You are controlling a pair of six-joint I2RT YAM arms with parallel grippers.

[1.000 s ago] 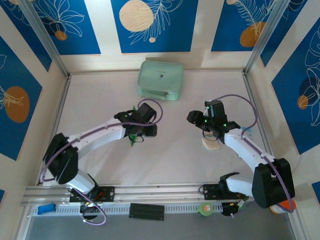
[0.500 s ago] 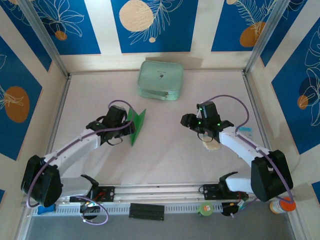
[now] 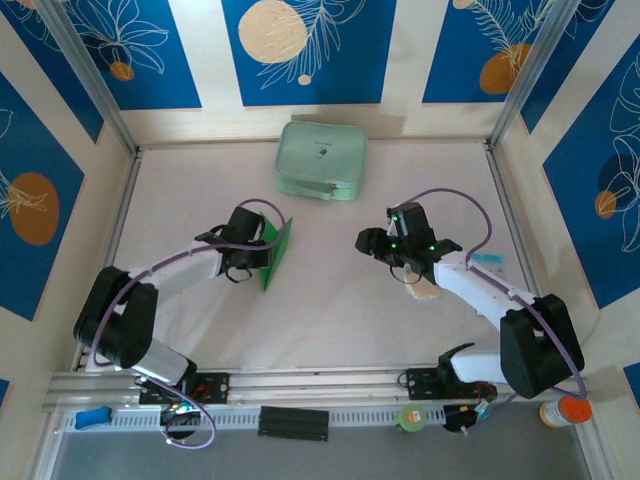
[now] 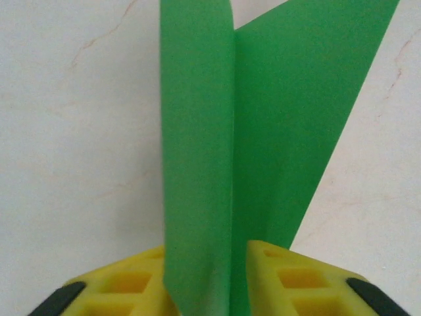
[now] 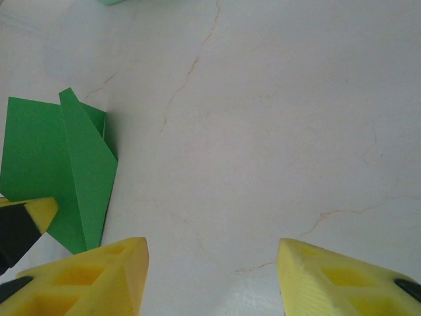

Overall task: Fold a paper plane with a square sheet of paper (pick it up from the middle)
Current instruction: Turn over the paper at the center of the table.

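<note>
Paper plane (image 4: 263,131), half-folded, between my left tool's closing fingers; right tool (image 5: 212,270) spread, empty. Loose folds may spring apart.

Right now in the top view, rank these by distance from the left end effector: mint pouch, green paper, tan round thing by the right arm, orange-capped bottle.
1. green paper: between the left end effector's open fingers.
2. mint pouch: at the back, centre.
3. tan round thing: across to the right, under the right arm.
4. orange-capped bottle: near right corner, clearly farthest.
</note>
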